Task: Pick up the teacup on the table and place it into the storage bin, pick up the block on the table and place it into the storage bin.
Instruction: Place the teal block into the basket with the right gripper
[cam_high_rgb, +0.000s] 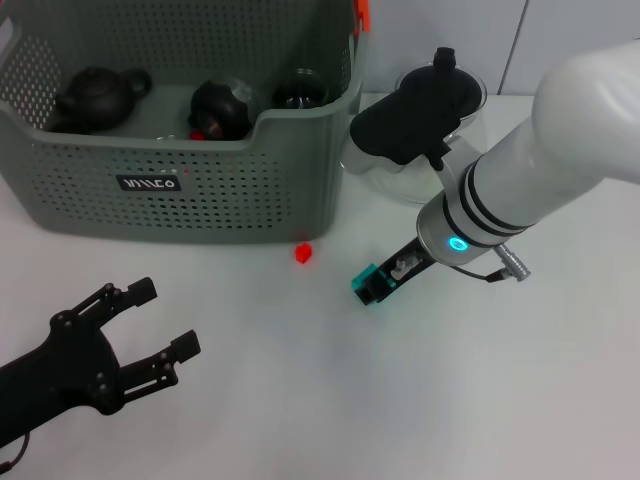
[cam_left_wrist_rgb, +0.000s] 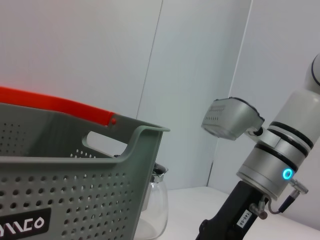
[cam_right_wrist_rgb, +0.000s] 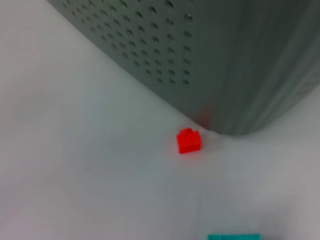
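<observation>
I am holding the right gripper (cam_high_rgb: 372, 287) low over the white table (cam_high_rgb: 330, 400), its fingers around the teal block, with a small red brick lying on the table close to the near corner of the storage bin (cam_high_rgb: 150, 190). The arm is reaching in from the right at a slant, which I judge is meant to grasp the teal block, not the red brick. I cannot tell whether this claw is released or clenched; its fingers are not showing clearly in any view. The teal block is sitting between its fingers.

The right wrist camera is looking straight at the red brick, with the perforated bin wall (cam_right_wrist_rgb: 210, 55) right behind it.

The left gripper (cam_high_rgb: 150, 330) is resting low at the near left of the table, fingers spread and released, grasping nothing, well apart from the block and parked.

Inside the bin, dark teaware is lying along the far side; I am taking the teacup step as likely finished, though I cannot pick out the cup with certainty. A glass teapot (cam_high_rgb: 420, 165) is standing beside the bin, behind the right arm, and is a collision risk on the lift
</observation>
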